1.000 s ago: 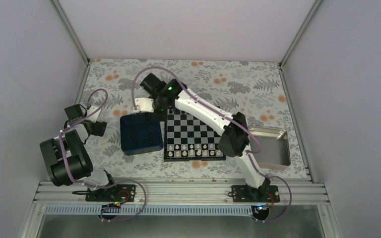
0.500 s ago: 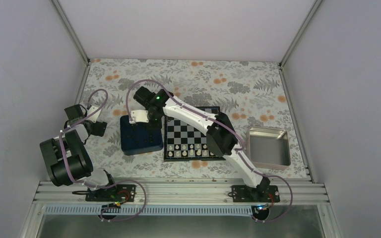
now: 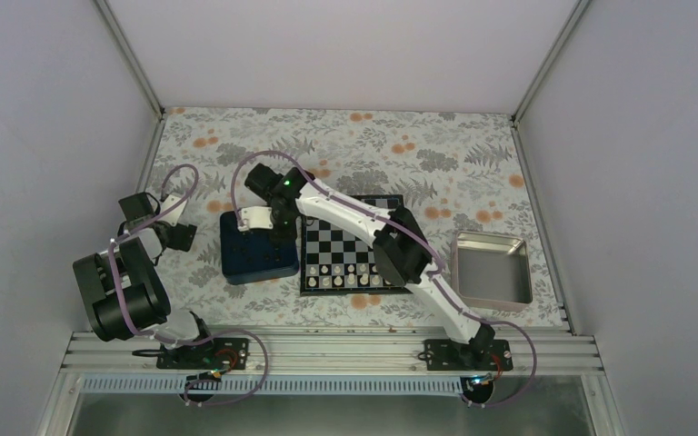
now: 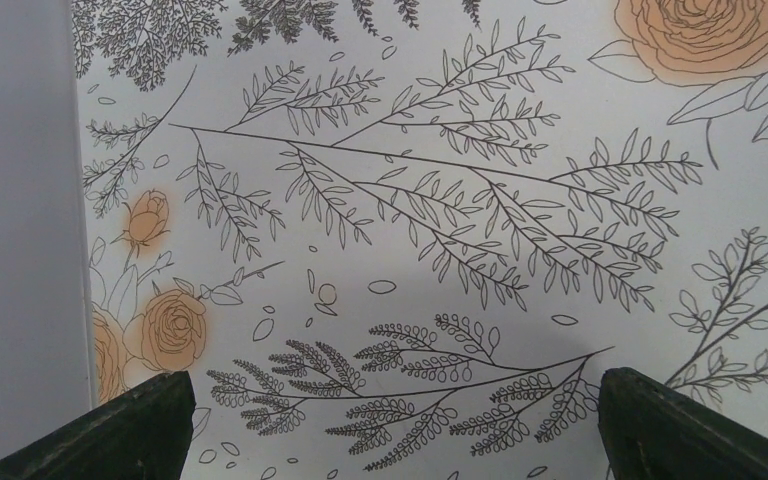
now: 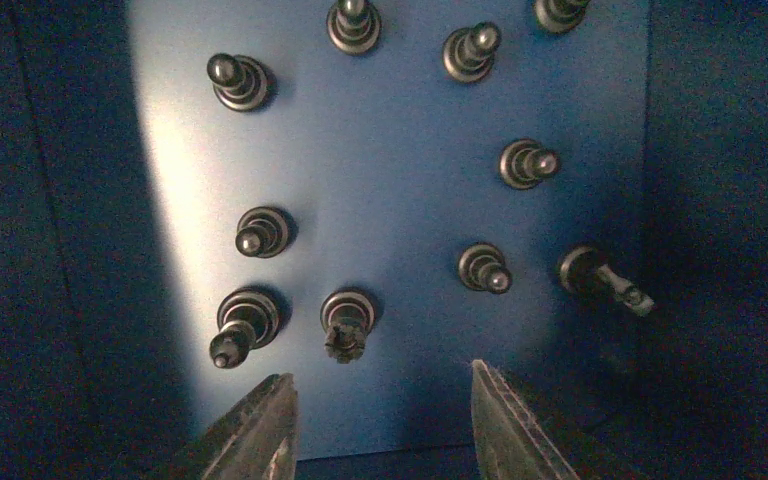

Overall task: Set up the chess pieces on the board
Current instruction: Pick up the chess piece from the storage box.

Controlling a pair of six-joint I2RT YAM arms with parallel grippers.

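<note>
Several tiny black chess pieces stand on the floor of a dark blue tray (image 5: 390, 200). Among them are a crowned one (image 5: 348, 322), a round-headed one (image 5: 243, 326) and a leaning one (image 5: 602, 280) by the right wall. My right gripper (image 5: 380, 375) hovers just above them, open, with nothing between its fingers; from above it (image 3: 268, 234) is over that tray (image 3: 253, 262). The board (image 3: 336, 238) lies directly right of the tray, partly covered by the right arm. My left gripper (image 4: 392, 385) is wide open over bare cloth, far left (image 3: 177, 234).
Tiny white pieces (image 3: 350, 275) fill the board's two near rows. A silver metal tray (image 3: 491, 270) sits to the right of the board. The table has a floral cloth (image 4: 440, 200) and grey walls on three sides.
The right arm has come down lower over the blue tray, and its jaws have narrowed somewhat. The left arm has not moved.
</note>
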